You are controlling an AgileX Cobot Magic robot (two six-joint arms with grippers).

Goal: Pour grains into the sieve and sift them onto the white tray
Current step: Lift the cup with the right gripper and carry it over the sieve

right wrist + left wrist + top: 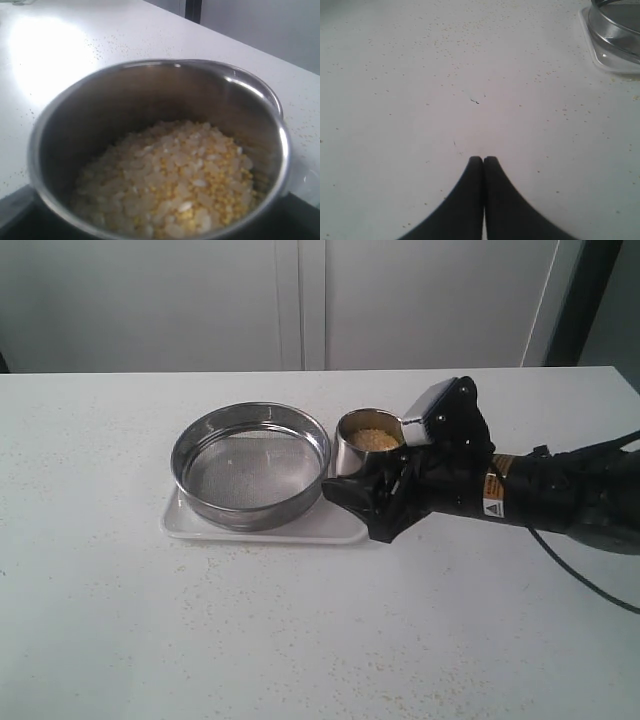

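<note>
The right jaws are clamped on a small steel cup (150, 95), a dark finger against each side of its wall, and the grains (175, 185) lie heaped in the cup, right between those jaws. The sieve (245, 512) rests on the white tray (330, 530), just beyond the cup from the right jaws. The left jaws are pressed together tip to tip over the speckled surface (300, 640), with sieve and tray well ahead of them, off to one side.

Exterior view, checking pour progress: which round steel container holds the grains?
The small rounded steel cup holds the yellow-and-white grains; the wide mesh-bottomed steel sieve on the white tray shows bare mesh.
</note>
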